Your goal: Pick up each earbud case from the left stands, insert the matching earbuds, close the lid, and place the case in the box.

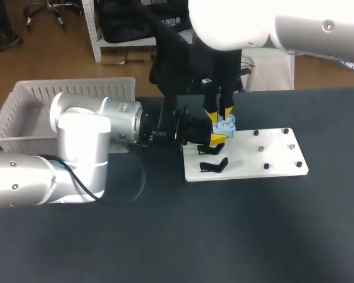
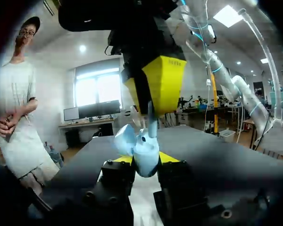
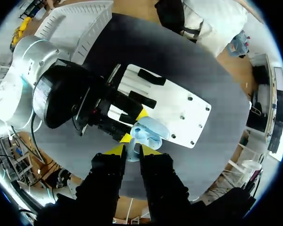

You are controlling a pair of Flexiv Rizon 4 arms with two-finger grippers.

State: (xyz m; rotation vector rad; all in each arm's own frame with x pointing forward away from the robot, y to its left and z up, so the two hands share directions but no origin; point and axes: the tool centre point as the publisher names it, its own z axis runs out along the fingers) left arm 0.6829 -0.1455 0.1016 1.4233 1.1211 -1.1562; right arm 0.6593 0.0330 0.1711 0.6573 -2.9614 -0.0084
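Partly, left hand [image 1: 216, 137] hides blue case [image 1: 226, 122].

The dark surface [image 1: 236, 236] carries a flat white board [image 1: 253, 162] near its far middle. The board is studded with small black pegs [image 1: 266, 166] and holds two low black stands [image 1: 214, 165]. A white slatted basket [image 1: 76, 88] sits at the surface's far left corner.

No text, label or number is legible on anything.
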